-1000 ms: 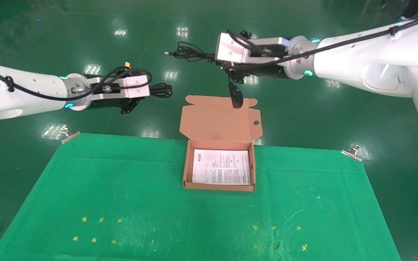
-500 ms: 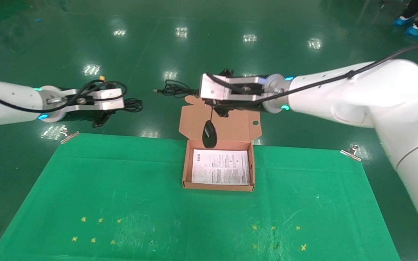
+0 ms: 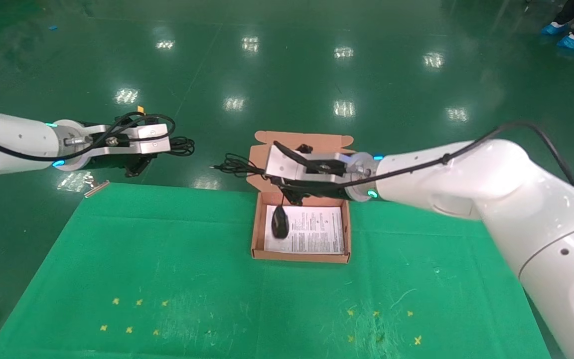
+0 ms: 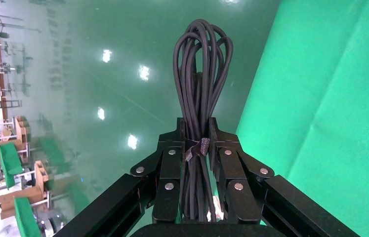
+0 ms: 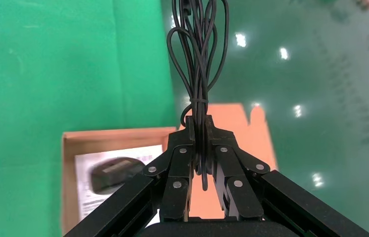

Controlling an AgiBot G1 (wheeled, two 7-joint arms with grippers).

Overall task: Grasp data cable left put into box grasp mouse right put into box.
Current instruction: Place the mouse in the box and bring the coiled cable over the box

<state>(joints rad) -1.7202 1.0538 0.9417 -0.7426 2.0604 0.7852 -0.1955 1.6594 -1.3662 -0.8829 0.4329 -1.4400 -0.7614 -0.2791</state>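
Right pincer (image 3: 292, 195) sits at frame centre over the far edge of the shallow brown cardboard box (image 3: 257, 234), pressed together on the thin black bundled mouse cord (image 5: 199, 74) (the loops stick out past the fingers). The small black oval mouse (image 3: 280, 222) hangs above the box at its left side, over the white printed sheet (image 3: 312, 234). Left pincer (image 3: 140, 167), upper left of the frame, hangs beyond the green cloth counter (image 3: 167, 279), pinching the coiled black data cable (image 4: 199, 98). The box lid (image 3: 327, 140) stands open behind.
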